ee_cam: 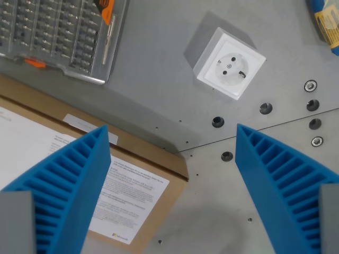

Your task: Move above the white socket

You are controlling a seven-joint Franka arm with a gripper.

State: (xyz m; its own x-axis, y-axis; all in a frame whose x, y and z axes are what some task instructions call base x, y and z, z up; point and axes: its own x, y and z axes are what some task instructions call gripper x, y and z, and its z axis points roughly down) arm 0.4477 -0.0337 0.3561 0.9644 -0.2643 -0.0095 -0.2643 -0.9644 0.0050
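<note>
Fingers (74,190) of mine are blue and ribbed, and they stick up from the bottom of the wrist view, one on the wrist view's left and one on the wrist view's right. They stand far apart, with a big gap between them, so my gripper (172,136) is spread wide and holds nothing. I look almost straight down at a grey metal table (159,63).

The white socket (229,62) sits high in the wrist view, a bit to the right of the middle. It is a small white box with a round face and two little holes. It is turned a bit, like a diamond. It lies beyond my fingertips, not between them, and it touches neither finger. It is closer to my right finger than to my left one.

Under my left finger lies a brown cardboard box (132,174) with a white paper label (124,203) stuck on it. The words on the label are too small to read. In the top left corner is a clear plastic case (63,37) full of small metal bits, with some orange parts. A blue and yellow thing (326,21) peeks in at the top right corner, and I cannot tell what it is. Some round screw holes (217,121) dot the table between the socket and my right finger.
</note>
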